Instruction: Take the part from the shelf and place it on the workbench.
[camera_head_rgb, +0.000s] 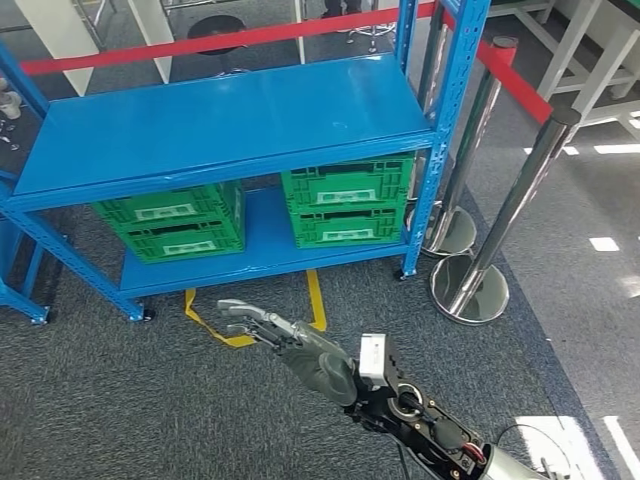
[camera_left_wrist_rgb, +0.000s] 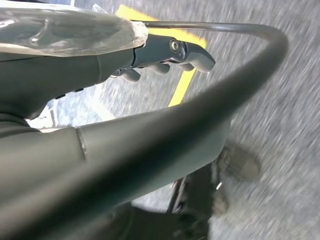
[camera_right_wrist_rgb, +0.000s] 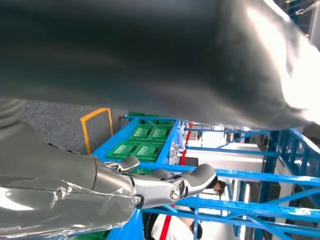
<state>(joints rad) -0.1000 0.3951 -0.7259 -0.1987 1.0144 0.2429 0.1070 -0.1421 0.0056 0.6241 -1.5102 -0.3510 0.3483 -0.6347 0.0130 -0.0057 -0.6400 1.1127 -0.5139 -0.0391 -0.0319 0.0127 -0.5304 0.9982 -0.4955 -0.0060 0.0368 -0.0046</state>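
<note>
The blue shelf (camera_head_rgb: 226, 130) stands ahead on the grey carpet, its top board bare. On its lower board sit two stacks of green crates, one left (camera_head_rgb: 177, 220) and one right (camera_head_rgb: 347, 200). My right hand (camera_head_rgb: 302, 345) reaches out low in front of the shelf, fingers stretched and apart, holding nothing. The right wrist view shows the same hand (camera_right_wrist_rgb: 170, 185) with the green crates (camera_right_wrist_rgb: 145, 140) beyond it. My left hand (camera_left_wrist_rgb: 158, 55) hangs over the carpet with its fingers loosely extended and nothing in them. What lies inside the crates is hidden.
Two chrome stanchions (camera_head_rgb: 468, 285) (camera_head_rgb: 453, 225) carrying a red belt (camera_head_rgb: 226, 40) stand right of the shelf. Yellow floor tape (camera_head_rgb: 317, 300) marks the carpet by the shelf's front. A person (camera_right_wrist_rgb: 177, 227) stands beyond the shelf. White benches (camera_head_rgb: 596, 50) are at far right.
</note>
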